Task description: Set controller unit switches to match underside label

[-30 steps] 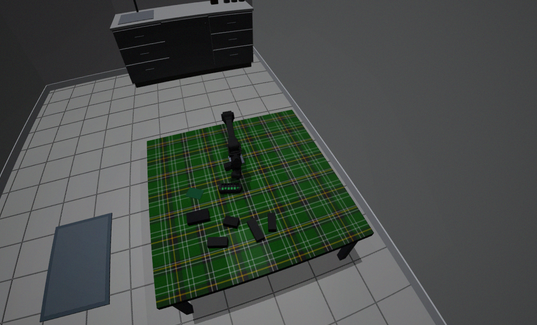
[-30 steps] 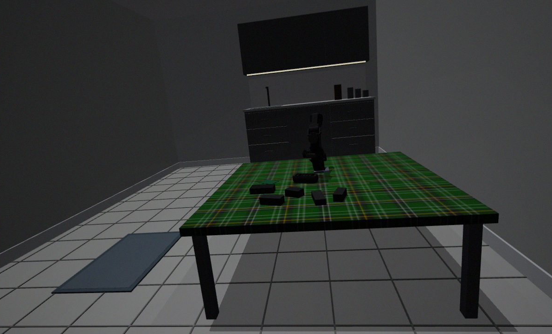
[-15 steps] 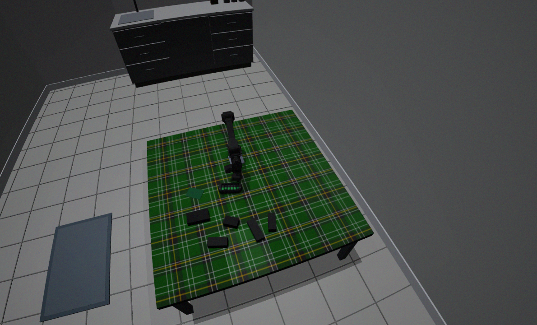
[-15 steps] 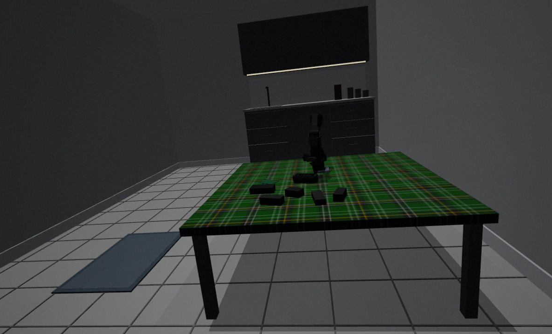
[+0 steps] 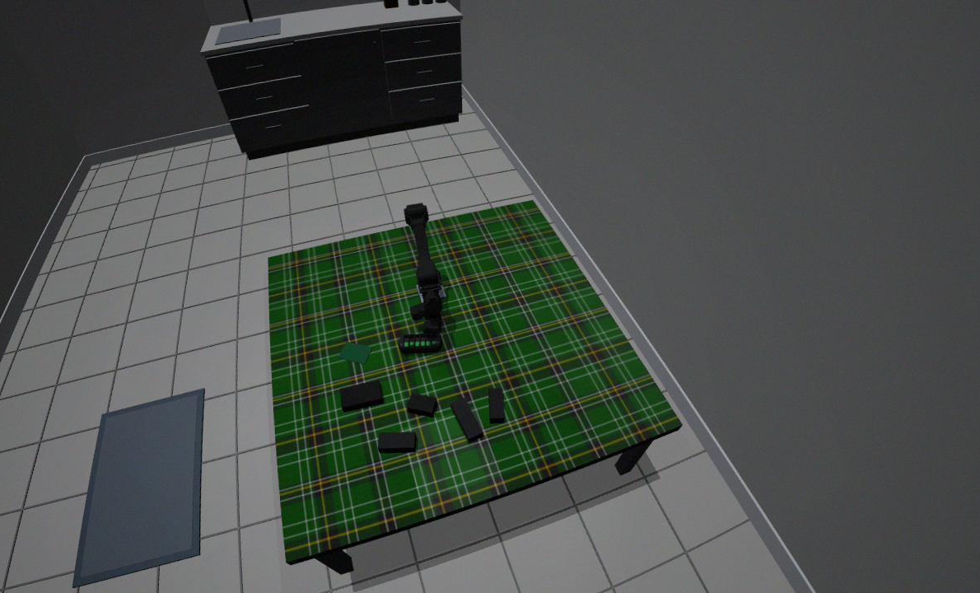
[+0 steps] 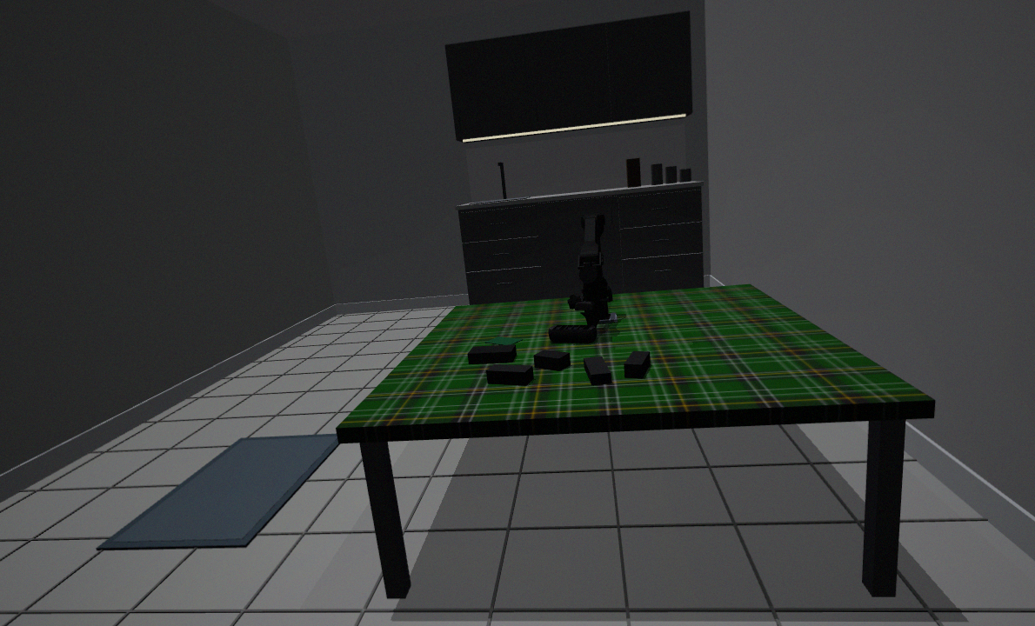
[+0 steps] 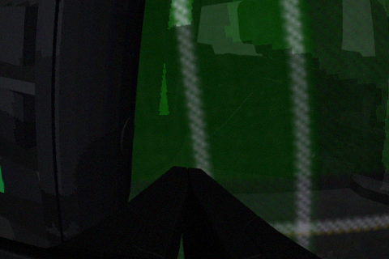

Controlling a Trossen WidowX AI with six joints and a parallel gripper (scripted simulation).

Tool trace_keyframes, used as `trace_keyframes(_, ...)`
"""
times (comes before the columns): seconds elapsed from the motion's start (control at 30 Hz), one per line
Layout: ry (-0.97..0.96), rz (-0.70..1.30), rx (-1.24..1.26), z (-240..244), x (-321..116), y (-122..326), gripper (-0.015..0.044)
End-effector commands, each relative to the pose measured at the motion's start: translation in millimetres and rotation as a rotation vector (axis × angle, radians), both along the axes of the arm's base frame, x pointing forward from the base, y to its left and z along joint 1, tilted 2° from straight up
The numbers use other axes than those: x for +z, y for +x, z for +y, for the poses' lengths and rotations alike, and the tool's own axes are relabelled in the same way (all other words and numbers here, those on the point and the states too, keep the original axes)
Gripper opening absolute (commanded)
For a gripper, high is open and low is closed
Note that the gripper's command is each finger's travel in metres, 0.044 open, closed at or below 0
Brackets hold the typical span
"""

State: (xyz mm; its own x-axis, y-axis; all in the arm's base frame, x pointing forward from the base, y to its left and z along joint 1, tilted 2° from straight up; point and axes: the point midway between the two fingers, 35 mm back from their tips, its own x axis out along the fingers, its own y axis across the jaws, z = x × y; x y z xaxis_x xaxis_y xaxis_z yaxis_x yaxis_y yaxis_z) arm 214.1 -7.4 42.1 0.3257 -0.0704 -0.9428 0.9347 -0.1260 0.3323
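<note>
The dark grey controller unit (image 5: 419,348) (image 6: 572,335) (image 7: 95,89) sits on its base on the plaid bench (image 5: 567,353) (image 6: 739,357). In the top view a row of green rocker ends shows along its top; the individual settings are too small to read there. In the wrist view its long side fills the left, with only parts of a few switches in view. My gripper (image 5: 433,333) (image 7: 185,181) is shut and empty, its fingertips together low beside the unit's arm-side long side, near its right end in the top view. Contact cannot be told. The underside label is hidden.
A thin green board (image 5: 355,352) (image 6: 503,342) lies left of the unit. Several dark blocks lie towards the bench's front, among them a large one (image 5: 361,395) (image 6: 491,354), a small one (image 5: 421,403) (image 6: 551,359) and a long one (image 5: 467,417) (image 6: 597,370).
</note>
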Motion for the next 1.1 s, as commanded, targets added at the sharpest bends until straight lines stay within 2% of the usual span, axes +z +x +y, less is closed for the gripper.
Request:
trace_keyframes(0.0,-0.004,0.007,0.001,-0.7,-6.8,-1.5,0.0)
trace_keyframes(1.07,-0.004,0.007,0.001,-2.3,-6.3,9.9,0.0)
